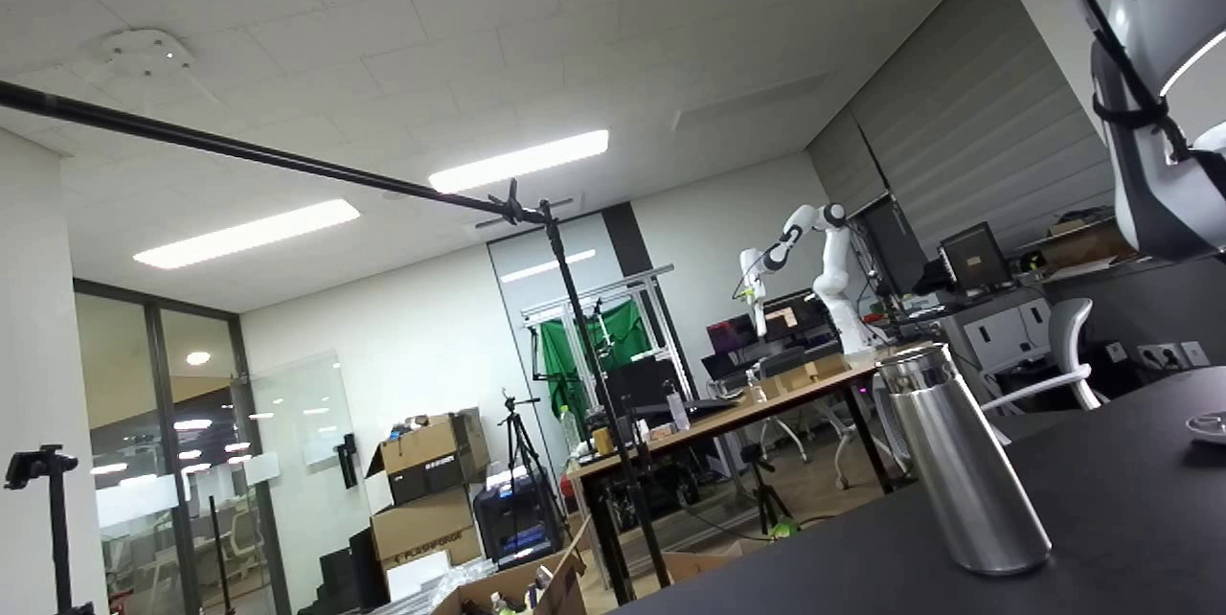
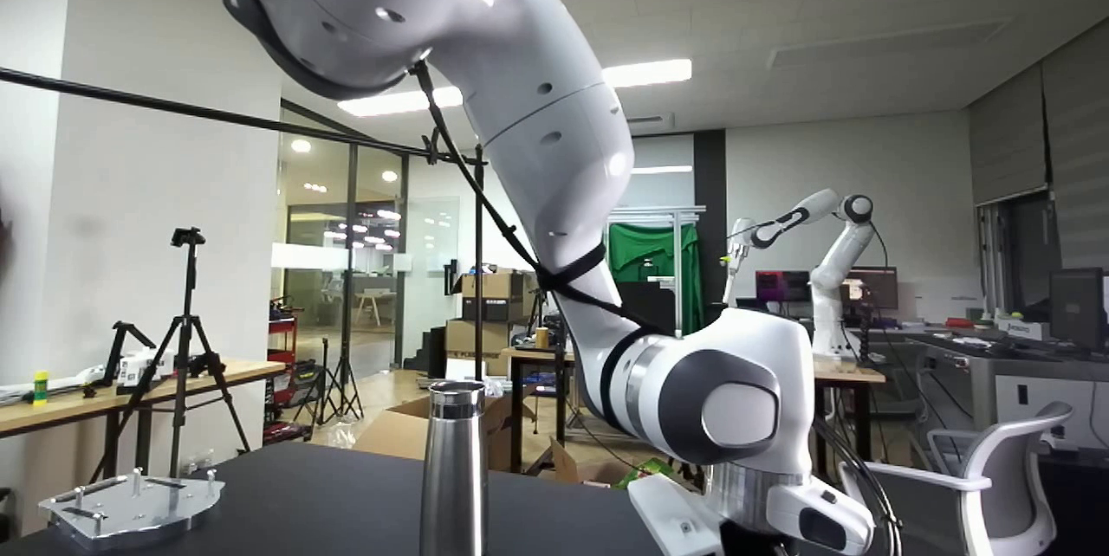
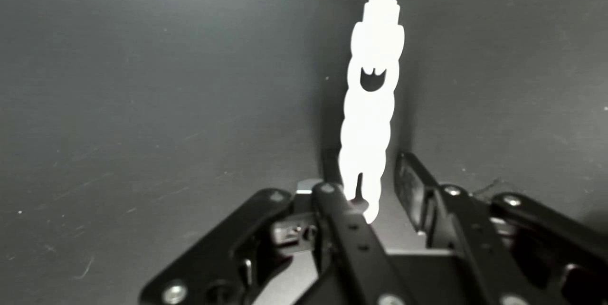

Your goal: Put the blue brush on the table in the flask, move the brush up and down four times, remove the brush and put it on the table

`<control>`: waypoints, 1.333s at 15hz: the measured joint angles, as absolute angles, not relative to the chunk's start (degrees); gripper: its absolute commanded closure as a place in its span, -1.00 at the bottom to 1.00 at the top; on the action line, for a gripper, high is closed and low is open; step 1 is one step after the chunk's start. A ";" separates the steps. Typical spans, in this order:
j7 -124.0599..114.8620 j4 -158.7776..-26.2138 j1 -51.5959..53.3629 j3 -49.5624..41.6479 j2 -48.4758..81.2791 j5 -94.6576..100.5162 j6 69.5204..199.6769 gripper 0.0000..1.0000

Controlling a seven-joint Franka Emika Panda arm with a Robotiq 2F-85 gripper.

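The flask is a tall silver metal bottle, standing upright on the dark table in both exterior views (image 1: 972, 471) (image 2: 455, 478). Its mouth shows no brush sticking out. The brush (image 3: 368, 119) lies on the table in the wrist view, washed out to white, so no blue shows. Its wavy handle points toward my gripper, and its curved neck runs off the top edge. My gripper (image 3: 366, 176) is open, its fingers apart on either side of the handle's lower end. The left finger hides part of the handle's tip. Whether either finger touches it I cannot tell. The fingertips are out of both exterior views.
A clear plate with metal posts (image 2: 134, 508) lies on the table (image 2: 329, 500), to the left of the flask in an exterior view. A grey-white office chair (image 2: 1005, 487) stands beyond the table. My arm (image 2: 554, 158) arches over the table to the right of the flask.
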State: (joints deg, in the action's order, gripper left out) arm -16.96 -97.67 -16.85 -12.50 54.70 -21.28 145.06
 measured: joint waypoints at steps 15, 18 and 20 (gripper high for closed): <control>-17.71 -102.87 -11.06 -13.11 43.34 -20.33 149.04 0.51; -17.73 -106.10 -10.03 -13.31 38.56 -18.81 147.91 0.51; -17.73 -107.07 -10.00 -13.38 37.68 -18.55 147.78 0.51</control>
